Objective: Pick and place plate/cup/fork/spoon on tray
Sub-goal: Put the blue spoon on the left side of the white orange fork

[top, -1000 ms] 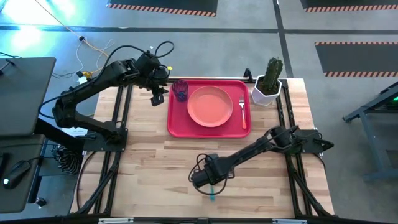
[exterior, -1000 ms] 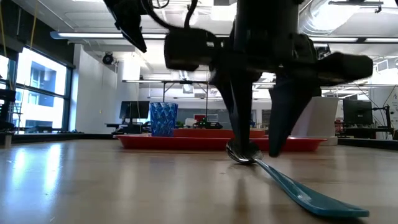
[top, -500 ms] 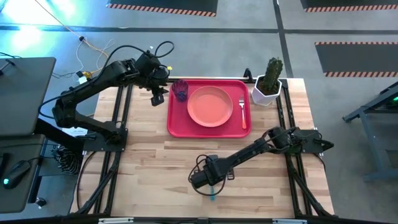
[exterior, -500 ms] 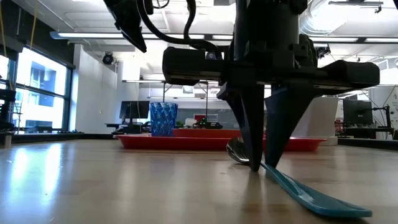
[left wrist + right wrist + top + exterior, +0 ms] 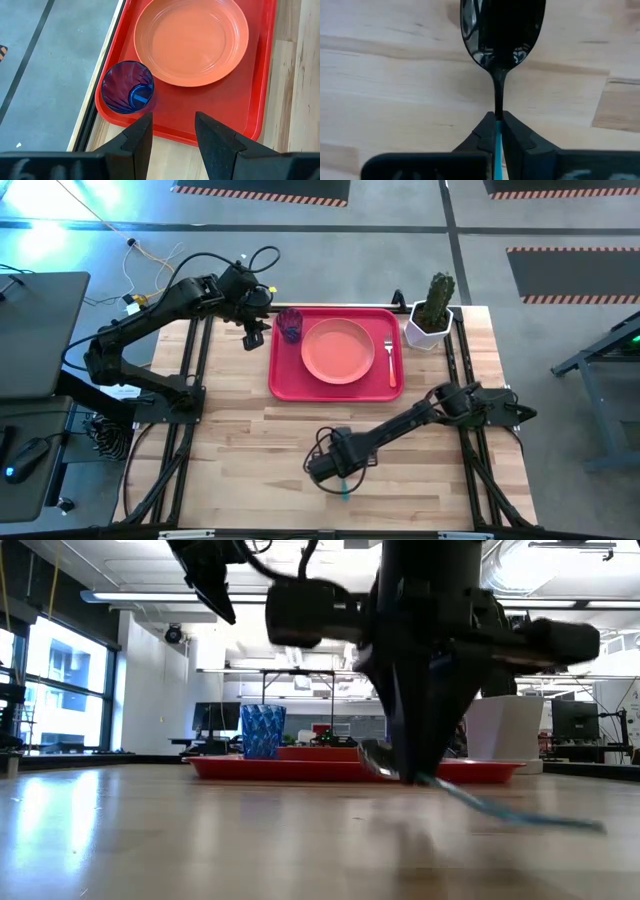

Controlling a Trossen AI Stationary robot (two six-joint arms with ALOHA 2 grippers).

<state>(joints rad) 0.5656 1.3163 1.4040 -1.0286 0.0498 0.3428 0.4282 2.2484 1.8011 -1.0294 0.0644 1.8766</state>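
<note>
High view: you have one plate [image 5: 338, 350], one cup [image 5: 291, 325], one fork [image 5: 390, 360] on tray [image 5: 284, 375]; one spoon [image 5: 344, 486] left, just above counter [image 5: 250, 450] in right claw [image 5: 340, 472].

Low view: spoon looks lifted clear of counter.

Left wrist: left claw [image 5: 172, 131] parted, empty, above tray's edge beside cup.

Right wrist: right claw pinching spoon neck. Next, carry it to tray's bare patch.

The right pincer [image 5: 497, 131] has closed on the spoon [image 5: 501, 40] and raised it off the table [image 5: 200, 840].
</note>
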